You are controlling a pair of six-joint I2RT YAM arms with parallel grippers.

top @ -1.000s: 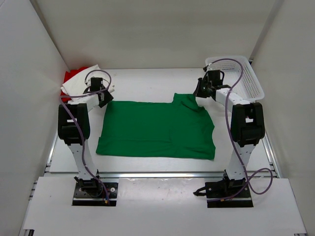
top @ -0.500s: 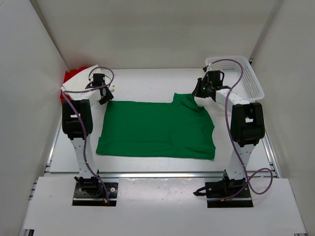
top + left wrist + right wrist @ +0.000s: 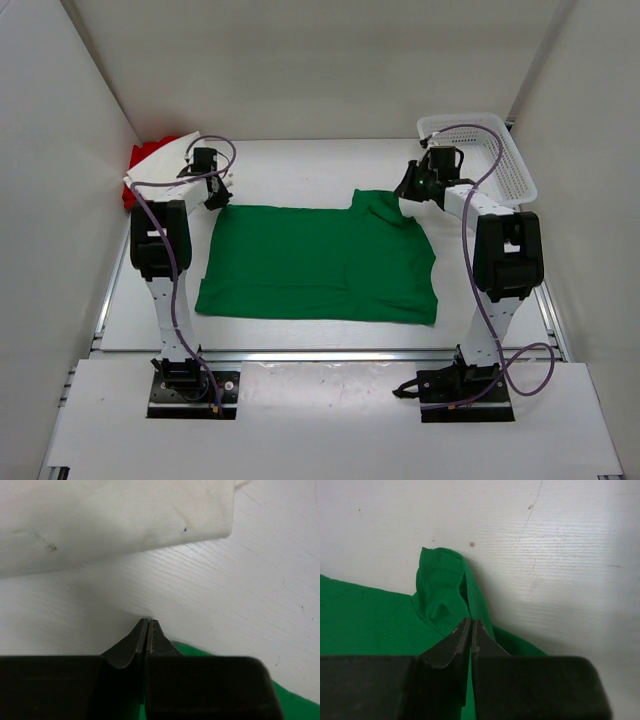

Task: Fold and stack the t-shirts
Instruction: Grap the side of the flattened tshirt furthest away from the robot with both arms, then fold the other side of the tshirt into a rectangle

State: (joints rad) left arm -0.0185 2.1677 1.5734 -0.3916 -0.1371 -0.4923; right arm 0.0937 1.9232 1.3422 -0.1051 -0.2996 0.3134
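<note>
**Surface**: a white tabletop walled in on three sides, with both arms reaching away from its near edge.

**Green t-shirt**: lies flat in the middle of the surface, between the two arms. It forms a rough rectangle, and a small bunched flap sticks out at its far right corner.

**Basket**: white plastic mesh, in the far right corner, set apart from the green t-shirt.

**White t-shirt**: a folded pile in the far left corner, near the side wall. In the left wrist view its edge crosses the top of the picture, separated from the green cloth by bare surface.

**Red t-shirt**: in the same corner, showing from behind and partly under the white t-shirt.

**Right tool**: sits over the far right corner of the green t-shirt. In the right wrist view its fingers are pressed together just before the bunched flap, with no cloth visible between them.

**Left tool**: sits at the far left corner of the green t-shirt. In the left wrist view its fingers are closed tip to tip over bare surface and grip nothing visible. The green corner lies just behind the tips.
</note>
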